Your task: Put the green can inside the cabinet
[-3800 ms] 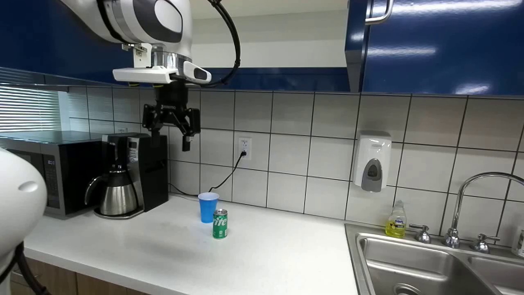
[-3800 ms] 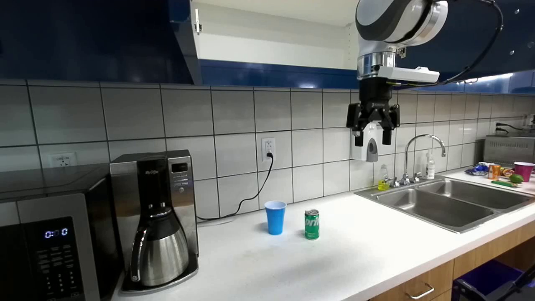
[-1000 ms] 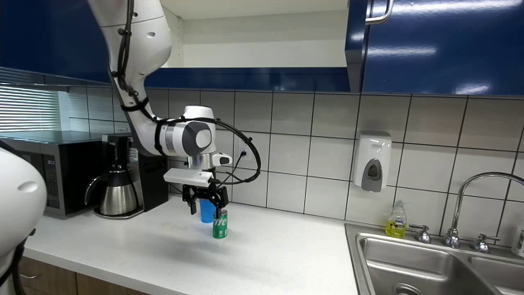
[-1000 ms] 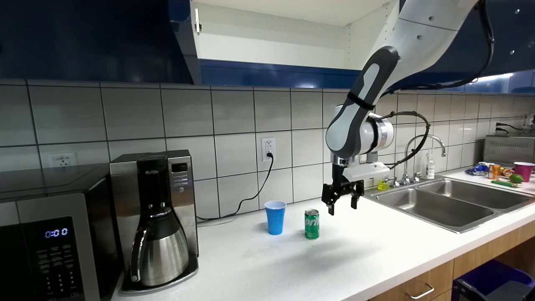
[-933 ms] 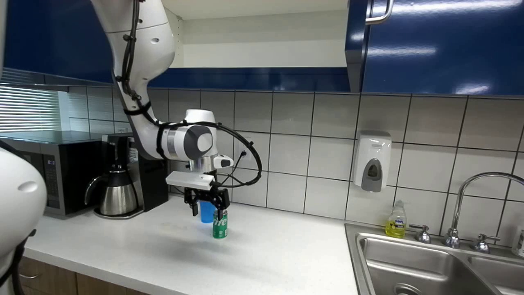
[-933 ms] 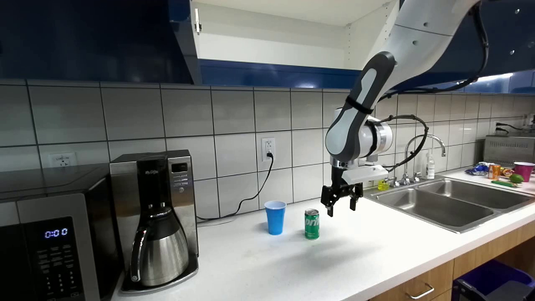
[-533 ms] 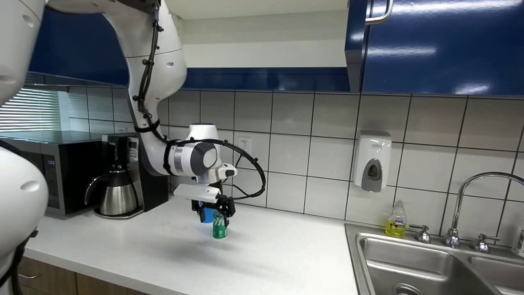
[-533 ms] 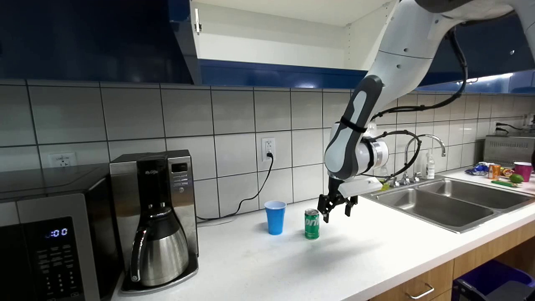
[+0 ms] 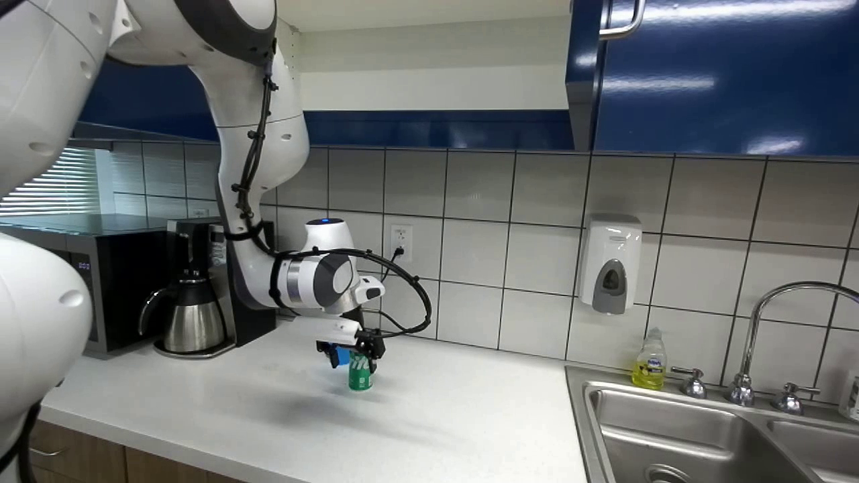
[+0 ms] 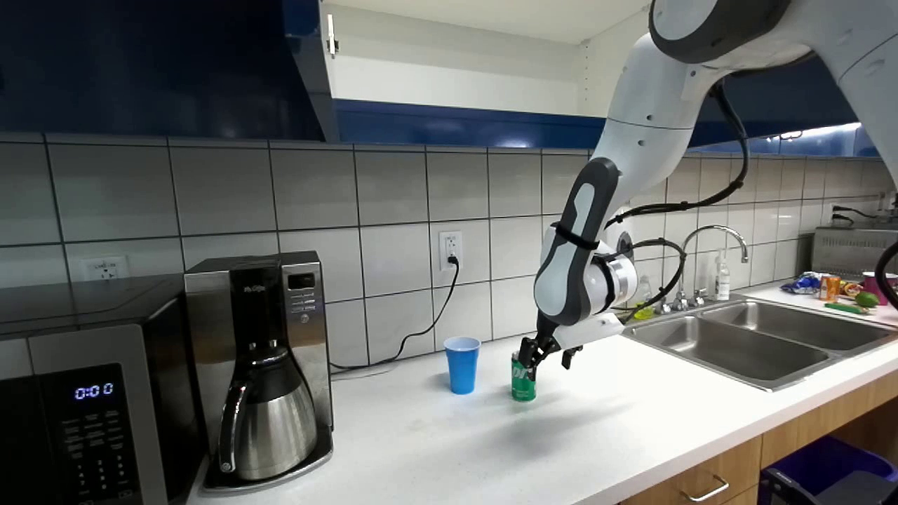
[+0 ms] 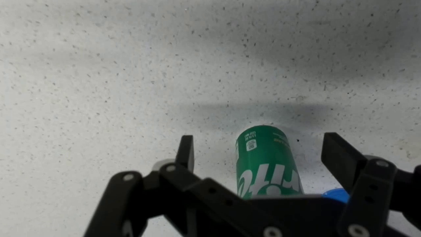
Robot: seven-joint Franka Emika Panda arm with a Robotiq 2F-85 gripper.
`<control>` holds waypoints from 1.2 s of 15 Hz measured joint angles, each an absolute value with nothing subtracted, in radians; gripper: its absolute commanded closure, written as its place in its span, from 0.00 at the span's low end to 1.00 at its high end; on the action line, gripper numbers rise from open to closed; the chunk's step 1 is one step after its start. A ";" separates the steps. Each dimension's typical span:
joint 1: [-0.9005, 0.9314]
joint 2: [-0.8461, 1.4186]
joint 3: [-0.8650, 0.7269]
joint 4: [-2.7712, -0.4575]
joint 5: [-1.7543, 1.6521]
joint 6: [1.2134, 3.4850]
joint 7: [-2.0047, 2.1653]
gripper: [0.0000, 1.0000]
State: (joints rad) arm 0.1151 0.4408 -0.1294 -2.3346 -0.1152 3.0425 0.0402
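Wrist view: green can reads "rite" and "90" upside down; gripper spread wide

glossy cabinet, smooth metal can, satin metal sink, speckled matt counter

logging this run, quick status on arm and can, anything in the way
End effector open, nothing gripped. Green can upright on counter. Blue cup close by, may crowd the grasp. Cabinet open above.
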 measured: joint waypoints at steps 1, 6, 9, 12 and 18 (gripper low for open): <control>0.129 0.451 -0.138 -2.327 -0.115 3.056 0.042 0.00; 0.186 0.495 -0.186 -2.289 -0.113 3.098 0.058 0.00; 0.211 0.521 -0.208 -2.266 -0.112 3.107 0.067 0.00; 0.229 0.547 -0.223 -2.241 -0.111 3.116 0.073 0.00; 0.252 0.595 -0.236 -2.194 -0.098 3.131 0.080 0.03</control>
State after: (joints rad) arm 0.2524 0.5950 -0.2359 -2.1937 -0.0981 3.1309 0.0804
